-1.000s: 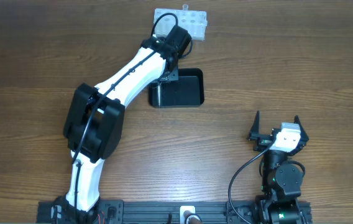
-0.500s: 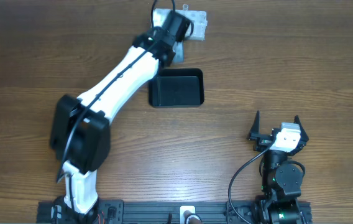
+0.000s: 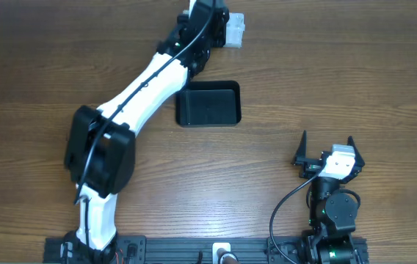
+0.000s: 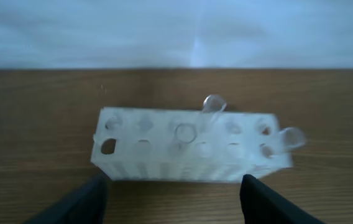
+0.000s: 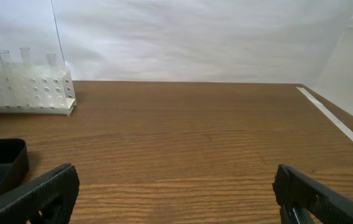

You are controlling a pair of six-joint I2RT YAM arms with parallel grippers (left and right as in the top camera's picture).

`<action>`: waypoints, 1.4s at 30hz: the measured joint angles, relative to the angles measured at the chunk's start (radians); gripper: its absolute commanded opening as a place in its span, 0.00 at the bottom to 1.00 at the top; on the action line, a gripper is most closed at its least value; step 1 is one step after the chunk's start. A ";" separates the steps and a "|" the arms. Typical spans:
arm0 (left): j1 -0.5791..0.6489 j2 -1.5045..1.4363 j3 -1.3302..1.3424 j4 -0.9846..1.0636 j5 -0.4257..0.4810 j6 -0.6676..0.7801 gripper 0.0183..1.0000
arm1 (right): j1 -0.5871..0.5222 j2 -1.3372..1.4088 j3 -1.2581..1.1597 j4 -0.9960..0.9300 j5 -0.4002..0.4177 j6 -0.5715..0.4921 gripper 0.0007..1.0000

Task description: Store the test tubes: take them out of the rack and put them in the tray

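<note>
**Three test tubes in the rack by the desk's far edge**

One white rack holds all three upright, close to that edge. One black tray lies just nearer, toward the desk's middle, apart from the rack. The left tool hangs above the rack, fingers spread wide. The right tool sits toward the near right corner, fingers apart, with plain wood between it and the tray.

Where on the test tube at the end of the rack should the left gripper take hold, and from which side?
Probably the bare upper end of the test tube, coming down from above. It stands in a hole of the rack, so only the part sticking up past the rack's top is free. The left gripper hangs open over the rack.
</note>
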 measured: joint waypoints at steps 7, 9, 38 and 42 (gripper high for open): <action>0.022 0.053 0.000 0.037 0.000 0.011 0.68 | 0.000 0.000 0.000 0.000 0.000 0.000 0.99; 0.033 0.068 0.007 0.045 0.001 0.016 0.68 | 0.000 0.000 0.000 0.000 0.000 0.000 0.99; 0.039 0.214 0.080 0.245 0.047 0.071 0.48 | 0.000 0.000 0.000 0.000 0.000 0.000 0.99; 0.039 0.216 0.081 0.266 0.055 0.071 0.40 | 0.000 0.000 0.000 0.000 0.000 0.000 0.99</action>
